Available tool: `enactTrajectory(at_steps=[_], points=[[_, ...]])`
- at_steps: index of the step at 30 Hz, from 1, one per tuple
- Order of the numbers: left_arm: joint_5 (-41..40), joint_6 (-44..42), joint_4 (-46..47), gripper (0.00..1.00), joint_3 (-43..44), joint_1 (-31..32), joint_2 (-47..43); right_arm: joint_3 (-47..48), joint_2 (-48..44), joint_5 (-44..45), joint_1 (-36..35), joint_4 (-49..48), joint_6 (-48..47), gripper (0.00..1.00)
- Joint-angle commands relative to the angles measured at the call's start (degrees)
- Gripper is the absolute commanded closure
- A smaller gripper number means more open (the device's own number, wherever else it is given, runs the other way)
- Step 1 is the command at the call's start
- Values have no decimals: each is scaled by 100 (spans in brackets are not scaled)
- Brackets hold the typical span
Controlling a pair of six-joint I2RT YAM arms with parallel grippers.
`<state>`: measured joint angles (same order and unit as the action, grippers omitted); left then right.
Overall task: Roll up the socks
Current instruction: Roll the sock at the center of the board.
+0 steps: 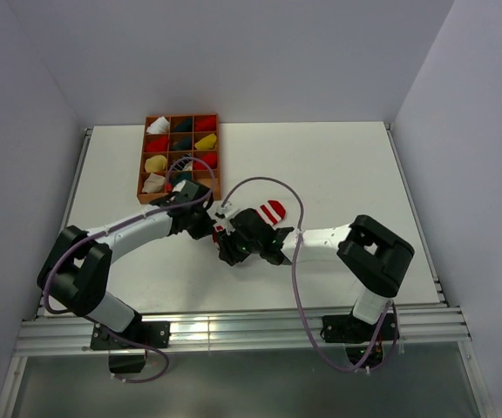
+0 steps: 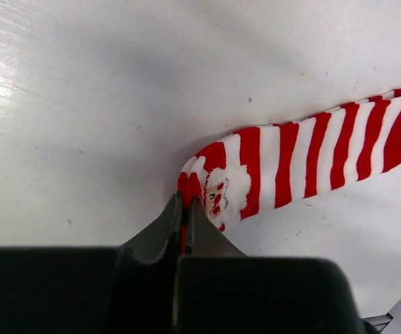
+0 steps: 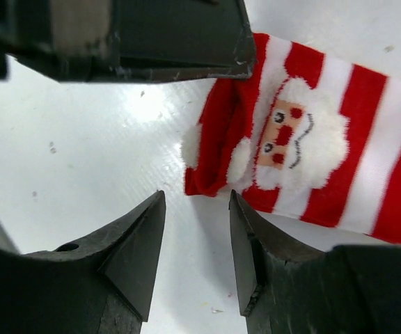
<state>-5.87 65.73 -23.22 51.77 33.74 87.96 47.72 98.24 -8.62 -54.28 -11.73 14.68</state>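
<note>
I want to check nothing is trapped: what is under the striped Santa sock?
Only the white table shows around the striped Santa sock, which lies on it. The left gripper is shut on its end. Anything directly beneath the fabric is covered.

I can read no lettering, number or brand mark in any of my views. The only sign is a pictured Santa face on the red-and-white striped sock, just beyond the fingertips of my right gripper and right at the tips of my left gripper.
</note>
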Motion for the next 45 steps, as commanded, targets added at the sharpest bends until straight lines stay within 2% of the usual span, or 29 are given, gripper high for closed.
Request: enactTrajectory(at_steps=[1, 8, 24, 38, 45], points=[[-116, 18, -507, 100, 439, 28, 54, 53, -278, 852, -135, 30, -272, 50], [59, 62, -763, 100, 624, 28, 265, 184, -270, 1520, -416, -66, -501, 50], [218, 168, -745, 100, 659, 28, 432, 545, 284, 1908, -803, -216, -589, 50], [182, 229, -974, 100, 923, 28, 529, 536, 539, 2707, -1128, -146, -738, 60], [411, 466, -895, 100, 870, 19, 582, 659, 706, 3375, -1348, -189, -721, 55]])
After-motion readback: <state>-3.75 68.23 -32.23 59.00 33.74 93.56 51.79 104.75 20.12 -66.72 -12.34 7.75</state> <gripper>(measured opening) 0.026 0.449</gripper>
